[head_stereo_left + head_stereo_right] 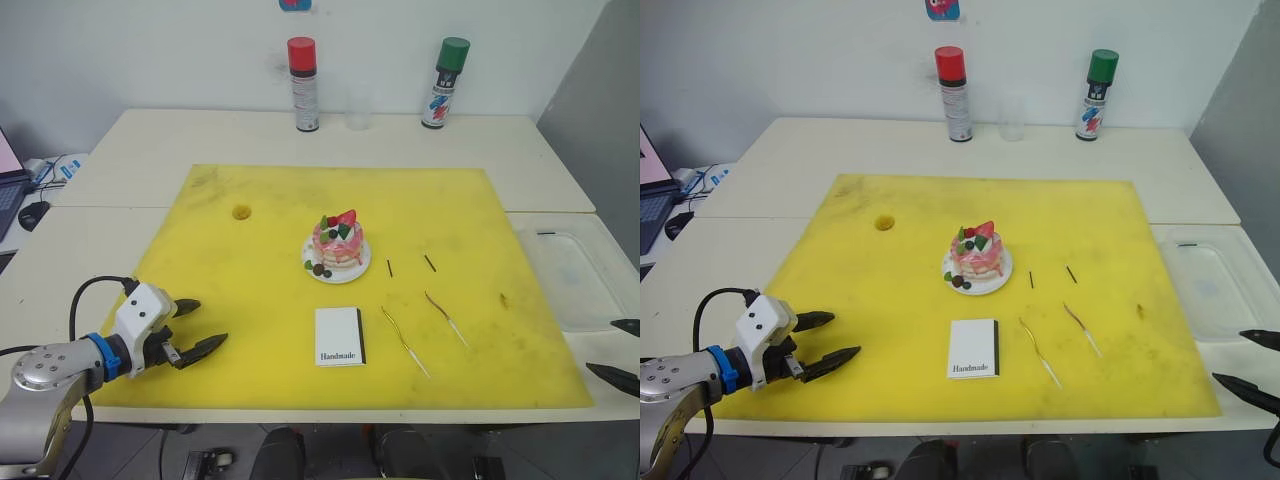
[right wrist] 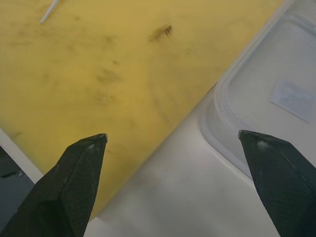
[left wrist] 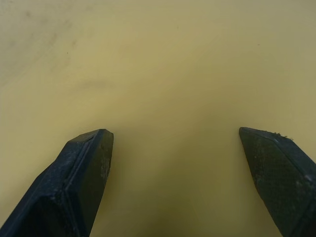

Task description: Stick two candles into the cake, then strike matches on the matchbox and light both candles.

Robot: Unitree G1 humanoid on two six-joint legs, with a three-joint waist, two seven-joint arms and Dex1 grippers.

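A small pink-and-white cake [image 1: 337, 247] on its white plate [image 1: 358, 268] sits near the middle of a yellow mat [image 1: 250, 260] covering the table [image 1: 150, 150]. The matchbox [image 1: 339, 336] lies in front of it, with two wavy candles [image 1: 404, 341] flat on the mat just to its right and two short matches [image 1: 389, 267] beyond them, beside the plate. The left gripper [image 1: 197, 326] hovers over the mat's near left corner, fingers [image 3: 81, 177] spread and empty. The right gripper [image 1: 627, 352] hangs at the mat's right edge, by a clear plastic tray [image 1: 575, 275], fingers likewise released.
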